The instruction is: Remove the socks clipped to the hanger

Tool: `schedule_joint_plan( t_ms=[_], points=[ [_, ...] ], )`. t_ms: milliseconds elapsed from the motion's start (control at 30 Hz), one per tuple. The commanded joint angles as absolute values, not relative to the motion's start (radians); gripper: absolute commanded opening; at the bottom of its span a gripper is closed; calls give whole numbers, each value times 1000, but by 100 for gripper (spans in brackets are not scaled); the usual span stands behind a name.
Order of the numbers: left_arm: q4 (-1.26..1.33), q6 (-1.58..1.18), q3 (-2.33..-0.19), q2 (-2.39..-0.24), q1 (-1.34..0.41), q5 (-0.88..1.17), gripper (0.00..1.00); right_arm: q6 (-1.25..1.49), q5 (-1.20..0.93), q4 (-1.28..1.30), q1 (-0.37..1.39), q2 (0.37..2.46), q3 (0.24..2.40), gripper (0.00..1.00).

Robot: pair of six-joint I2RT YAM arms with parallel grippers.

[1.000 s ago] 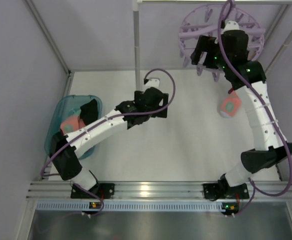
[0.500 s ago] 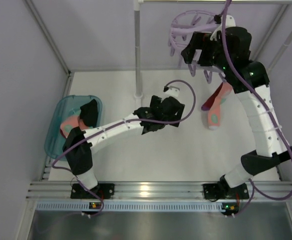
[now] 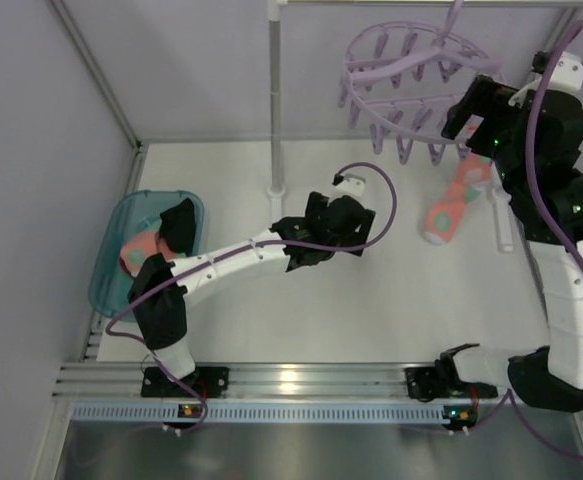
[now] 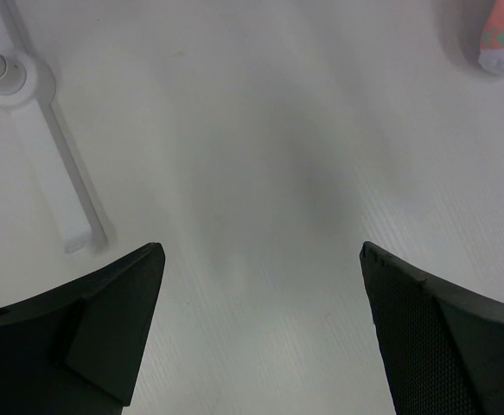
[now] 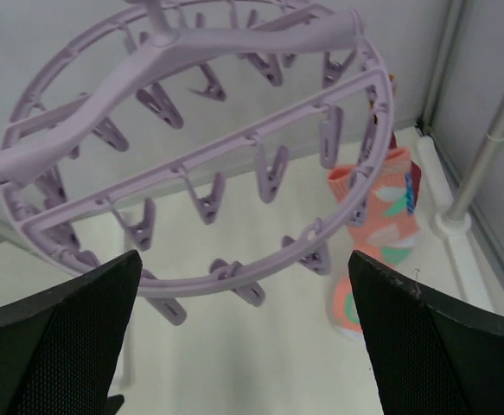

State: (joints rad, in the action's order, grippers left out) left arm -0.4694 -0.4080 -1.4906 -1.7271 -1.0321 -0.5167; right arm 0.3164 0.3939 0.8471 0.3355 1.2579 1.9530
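With the left gripper and right gripper spread empty, a salmon sock is seen clipped to the hanger at the overhead view's upper right, so a grasp and pull is judged due next.

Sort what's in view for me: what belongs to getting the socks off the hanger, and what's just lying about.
Belongs to the job:
- lilac hanger
- salmon sock hanging from a peg on its rim

Just lying about:
- teal tub at the table's left edge
- white pole standing on the table
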Motion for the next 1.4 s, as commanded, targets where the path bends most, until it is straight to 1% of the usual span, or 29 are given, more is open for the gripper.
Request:
schedule_joint_plan(
  t_ms=[0, 200, 300, 433, 533, 667, 733, 800, 833, 900, 1133, 1367],
  points=[
    [-425, -399, -1525, -1718, -1045, -512, 98, 347, 423, 899, 270, 1258, 1896, 99],
    [-425, -394, -1505, -1706, -1058, -509, 98, 368, 362, 824, 206, 1209, 1764, 99],
    [-425, -390, -1496, -1695, -1060, -511, 98, 379, 285, 784, 173, 1226, 1720, 98],
    [-425, -380, -1486, -1675, -1060, -515, 98, 397, 198, 761, 153, 1250, 1686, 93],
    [-425, -376, -1477, -1666, -1060, -523, 98, 408, 152, 727, 155, 1238, 1643, 81],
    [-426, -376, -1474, -1661, -1060, -528, 98, 410, 77, 695, 153, 1235, 1612, 79],
    [-425, -379, -1471, -1658, -1060, -526, 98, 414, 8, 683, 155, 1252, 1612, 75],
    [-425, -387, -1462, -1651, -1060, -528, 98, 429, -50, 666, 156, 1270, 1606, 74],
    [-426, -388, -1459, -1646, -1060, -526, 98, 437, -96, 646, 156, 1276, 1603, 70],
    [-426, -388, -1445, -1629, -1060, -532, 98, 454, -130, 637, 160, 1295, 1603, 65],
    [-425, -391, -1390, -1548, -1060, -561, 98, 495, -167, 584, 238, 1333, 1626, 59],
    [-428, -390, -1365, -1508, -1060, -575, 98, 491, -143, 589, 360, 1399, 1727, 60]
  ],
)
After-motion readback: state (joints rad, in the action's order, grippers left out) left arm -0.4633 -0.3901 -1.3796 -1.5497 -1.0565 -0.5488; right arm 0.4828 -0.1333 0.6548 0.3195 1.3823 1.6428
